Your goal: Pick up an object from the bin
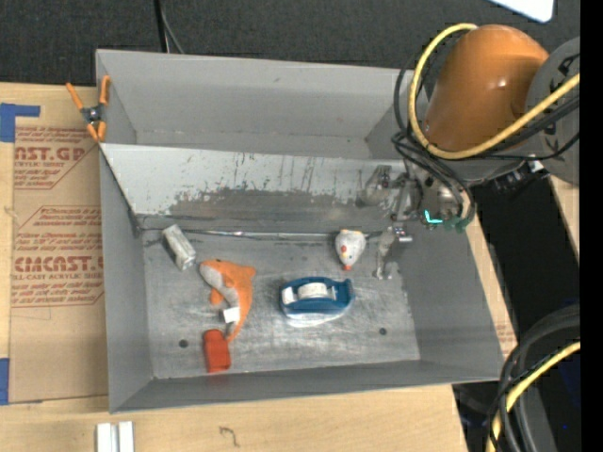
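Red block [217, 351]: nearest the front wall of the bin [443, 290], left of centre, lying alone.
Blue-and-white tape dispenser [316, 299]: mid floor, flat on its side, apart from the rest.
Orange-and-white piece [231, 285]: left of the dispenser, looks crumpled or soft; kind unclear.
Grey cylinder [177, 246]: further back at left, tilted, near the rear slope.
White piece [349, 248]: right of centre, toward the back, just beside the end effector, clear of the dispenser in front of it.
White piece, handling: likely light and stiff, probably smooth plastic and apt to skid on the metal; best pinched across its narrow middle, from above.
White piece, looks: small, rounded, white with an orange spot at its lower end; possibly a little figure, too small to tell.
End effector [388, 252]: low by the right wall, nothing seen held; whether spread or pressed together, I cannot tell.
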Robot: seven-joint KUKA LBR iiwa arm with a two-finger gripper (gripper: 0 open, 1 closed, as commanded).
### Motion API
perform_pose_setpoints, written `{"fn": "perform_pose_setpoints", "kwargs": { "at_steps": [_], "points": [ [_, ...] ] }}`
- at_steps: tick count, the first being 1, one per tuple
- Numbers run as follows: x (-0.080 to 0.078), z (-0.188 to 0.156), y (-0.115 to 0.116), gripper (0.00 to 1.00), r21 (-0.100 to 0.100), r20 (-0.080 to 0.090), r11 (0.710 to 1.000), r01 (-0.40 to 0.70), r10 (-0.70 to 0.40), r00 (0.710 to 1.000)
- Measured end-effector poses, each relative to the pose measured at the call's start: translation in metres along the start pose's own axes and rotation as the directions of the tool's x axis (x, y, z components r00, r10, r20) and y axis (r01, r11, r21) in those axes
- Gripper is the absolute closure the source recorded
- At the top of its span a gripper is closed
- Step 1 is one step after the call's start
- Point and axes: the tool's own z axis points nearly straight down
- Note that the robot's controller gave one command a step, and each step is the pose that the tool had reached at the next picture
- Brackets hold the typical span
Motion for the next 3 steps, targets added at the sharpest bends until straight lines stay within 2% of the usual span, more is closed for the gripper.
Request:
{"fn": "perform_pose_setpoints", "kwargs": {
  "at_steps": [1,2,3],
  "points": [
    [0.000,-0.002,0.000,0.00,0.000,0.003,1.000,0.000,0.000,1.000],
    [-0.005,-0.008,0.005,0.00,0.002,0.007,0.998,0.056,-0.056,0.998],
    [0.000,0.036,0.008,0.00,0.004,0.015,0.984,0.177,-0.177,0.984]
  ]
}}
